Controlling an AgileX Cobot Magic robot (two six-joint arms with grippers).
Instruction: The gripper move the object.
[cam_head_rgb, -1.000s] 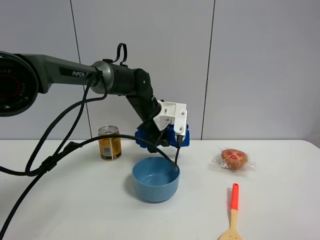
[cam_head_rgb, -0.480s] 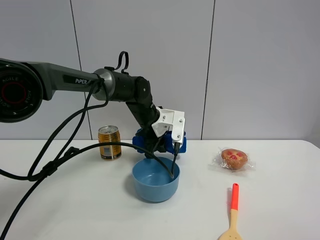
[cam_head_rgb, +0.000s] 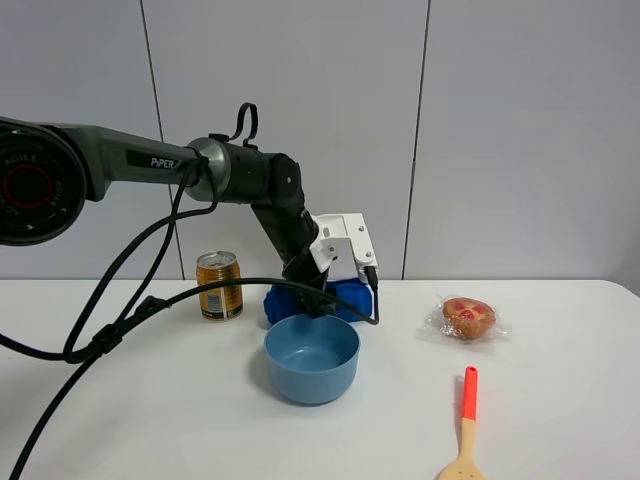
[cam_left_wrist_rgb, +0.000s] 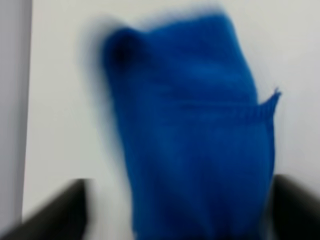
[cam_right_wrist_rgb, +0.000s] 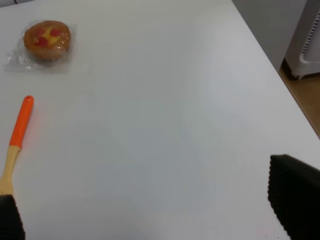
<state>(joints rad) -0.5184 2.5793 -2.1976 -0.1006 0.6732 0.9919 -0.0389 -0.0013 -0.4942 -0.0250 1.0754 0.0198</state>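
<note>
Left pincer (cam_left_wrist_rgb: 180, 185) spread open around the blue cloth (cam_head_rgb: 283, 302) on the counter (cam_head_rgb: 150, 400), just beyond the bowl (cam_head_rgb: 311, 358); right pincer (cam_right_wrist_rgb: 150, 200) open.

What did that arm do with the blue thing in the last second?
The left gripper carried the blue cloth down and back, from above the far rim of the bowl to the table behind it. The jaws are opening to let go. The bowl, can, wrapped bun and spatula stayed put.

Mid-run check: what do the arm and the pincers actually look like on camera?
Left arm: dark grey tube, white PiPER lettering, red-ringed joint, looping black cables, white wrist bracket. Right pincer's fingers are black and ribbed.
</note>
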